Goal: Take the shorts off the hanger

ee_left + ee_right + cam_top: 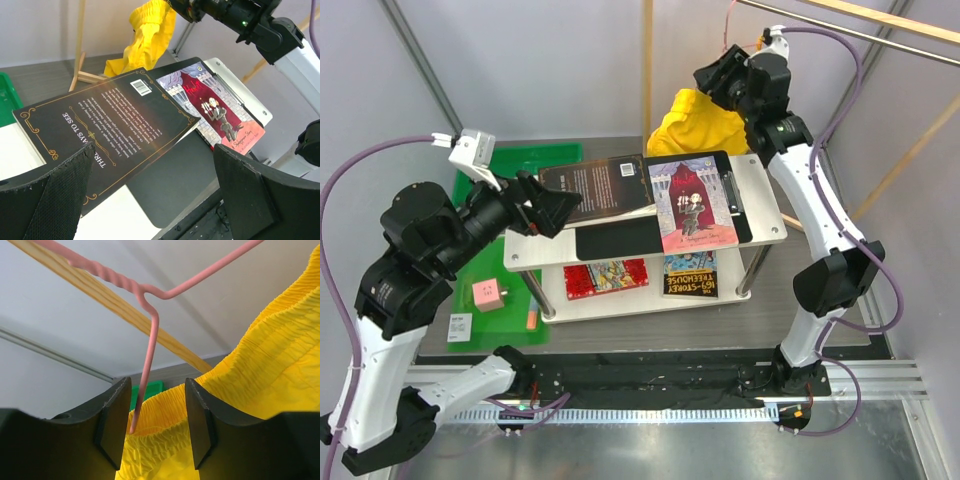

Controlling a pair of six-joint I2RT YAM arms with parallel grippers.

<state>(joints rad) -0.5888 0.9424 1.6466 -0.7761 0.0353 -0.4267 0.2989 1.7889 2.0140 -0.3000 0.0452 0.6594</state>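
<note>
The yellow shorts (705, 122) hang bunched at the back, behind the white shelf; they also show in the left wrist view (145, 30). In the right wrist view the pink wire hanger (150, 340) hangs in front of a wooden bar, and one wire end dips into the gathered waistband of the shorts (250, 380). My right gripper (155, 425) is open, its fingers on either side of the waistband edge and the wire end; it sits high at the shorts' top (720, 75). My left gripper (152, 195) is wide open and empty over the shelf's left end (545, 205).
A white two-level shelf (765, 215) carries a black book (595, 185) and a red book (692, 205), with more books below. A green mat (470, 200) with a pink cube (488, 294) lies at the left. A wooden rack rail (880, 20) runs overhead.
</note>
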